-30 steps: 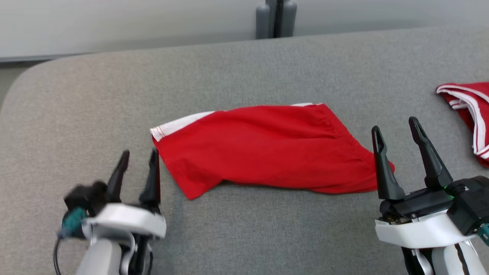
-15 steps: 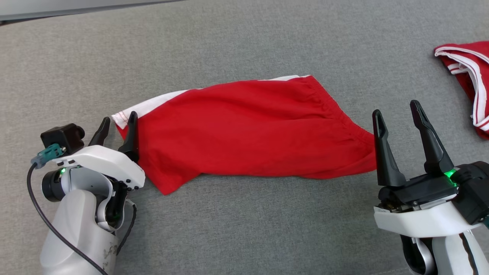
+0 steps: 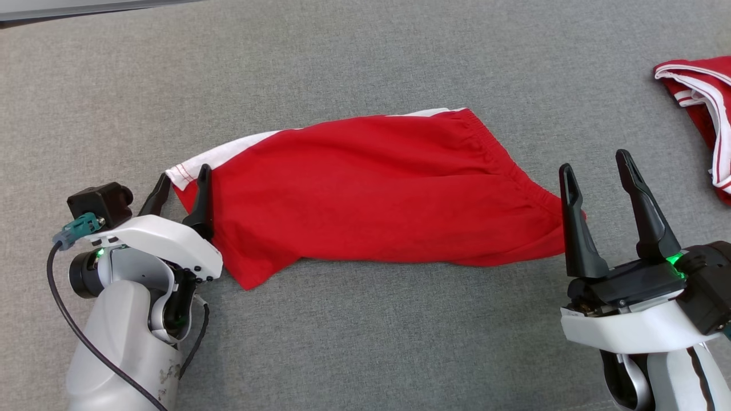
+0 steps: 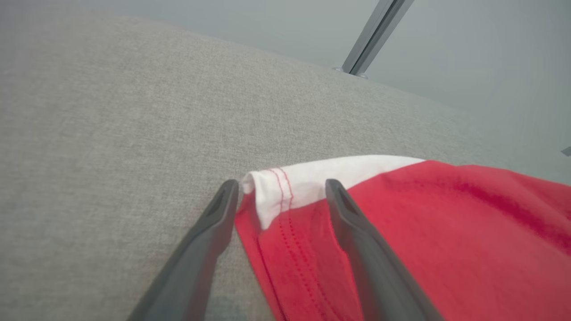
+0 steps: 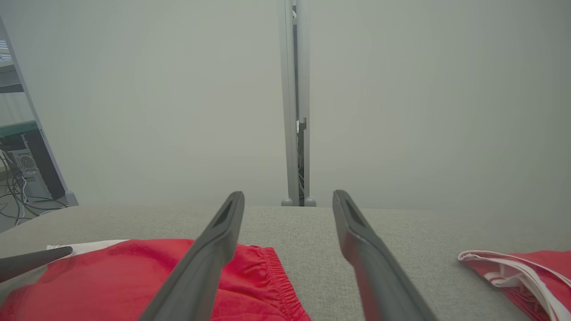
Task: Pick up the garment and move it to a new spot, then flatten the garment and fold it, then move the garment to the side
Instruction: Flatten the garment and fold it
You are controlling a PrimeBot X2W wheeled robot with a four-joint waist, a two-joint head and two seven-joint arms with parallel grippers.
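Here we are viewing a grey fabric-covered desk (image 3: 365,342), on which the red garment (image 3: 371,188) is lying rumpled near the middle. A second red garment (image 3: 702,103) is lying well apart at the right edge. Our left hand (image 3: 184,173) is straddling the garment's white-trimmed corner, fingers wide apart and gripping nothing. Our right hand (image 3: 594,161) is hovering open and empty beside the elastic end.

Broad light-grey woven-fabric work surface (image 3: 365,342) under soft, even light, backed by a plain pale grey-green wall panel (image 5: 424,89) split by a slim vertical grey metal post (image 5: 294,111), with a dark-legged desk (image 5: 42,165) and loose cables (image 5: 13,203) off at one side.
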